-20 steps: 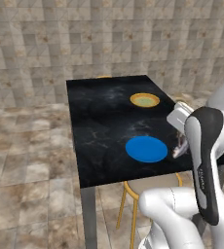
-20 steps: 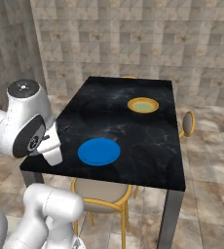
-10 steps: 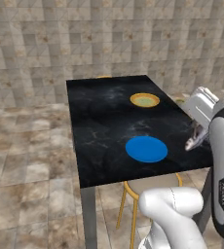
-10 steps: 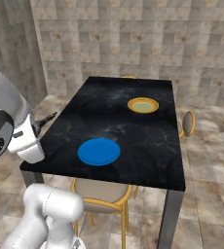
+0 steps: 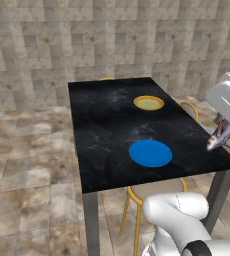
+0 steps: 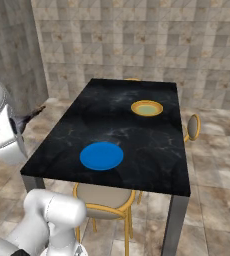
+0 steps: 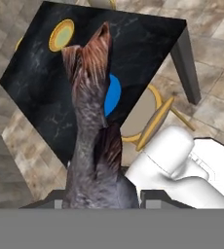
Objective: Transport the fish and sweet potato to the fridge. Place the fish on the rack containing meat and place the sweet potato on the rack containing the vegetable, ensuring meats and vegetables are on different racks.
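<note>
My gripper (image 7: 102,198) is shut on the fish (image 7: 92,141), a grey body with a brownish tail that points away from the hand. In the left base view the gripper (image 5: 223,131) hangs off the table's right edge, and the fish (image 5: 218,139) slants down from it. From the right base view the gripper (image 6: 21,123) sits left of the table, the fish's tail (image 6: 35,111) poking out toward it. The sweet potato and the fridge are out of view.
A black marble table (image 5: 107,125) carries a blue plate (image 5: 150,153) and a yellow-rimmed plate (image 5: 148,103). Chairs with yellow frames (image 6: 105,200) are tucked at its near and right sides. Tiled floor lies around it, with a stone wall behind.
The arm has swung away from beside the blue plate to beyond the table's side edge, carrying the fish. The plates and table stay put.
</note>
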